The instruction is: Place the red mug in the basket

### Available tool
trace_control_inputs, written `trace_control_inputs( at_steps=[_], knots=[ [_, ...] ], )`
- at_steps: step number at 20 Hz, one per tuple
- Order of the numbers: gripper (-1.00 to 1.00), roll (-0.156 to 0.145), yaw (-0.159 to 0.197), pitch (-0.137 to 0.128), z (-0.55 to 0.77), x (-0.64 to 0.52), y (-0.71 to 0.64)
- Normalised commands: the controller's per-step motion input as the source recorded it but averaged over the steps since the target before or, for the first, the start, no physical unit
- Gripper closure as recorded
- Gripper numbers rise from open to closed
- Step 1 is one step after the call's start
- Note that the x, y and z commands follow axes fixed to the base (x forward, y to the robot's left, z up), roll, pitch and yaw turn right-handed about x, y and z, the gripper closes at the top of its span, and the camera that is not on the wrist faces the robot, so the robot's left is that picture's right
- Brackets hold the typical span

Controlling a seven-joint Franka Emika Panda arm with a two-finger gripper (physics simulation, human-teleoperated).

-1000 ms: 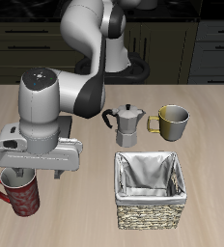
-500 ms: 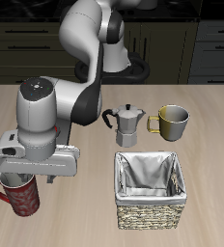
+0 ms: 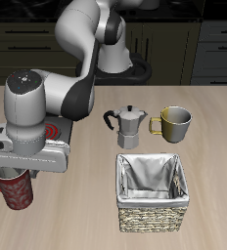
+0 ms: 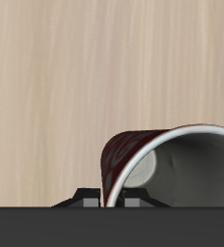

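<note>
Now hand [image 3: 22, 176] pinching red mug [image 3: 18, 189], grey inside bare; basket [image 3: 152, 209] cloth-lined, nothing inside.

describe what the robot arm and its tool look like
The arm is glossy white with rounded segments and dark grey joint bands. The wrist link has a round cap with a small dark dot. The tool has a flat light-grey body and dark fingers. No cables show.
</note>
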Motion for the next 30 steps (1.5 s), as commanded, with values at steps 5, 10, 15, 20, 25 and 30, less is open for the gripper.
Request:
trace_control_inputs(
  at_steps=[5, 10, 15, 20, 25, 30],
  knots=[
    [1.00, -0.004, -0.037, -0.038, 0.26, -0.16, -0.02],
    [1.00, 0.010, -0.027, -0.072, 0.45, -0.23, 0.20],
    [1.00, 0.025, -0.018, -0.065, 0.46, -0.26, 0.30],
    [1.00, -0.003, -0.025, -0.050, 0.41, -0.20, 0.15],
    [1.00, 0.004, -0.009, -0.070, 0.50, -0.23, 0.13],
    [1.00, -0.007, 0.008, -0.061, 0.48, -0.23, 0.17]
  ],
)
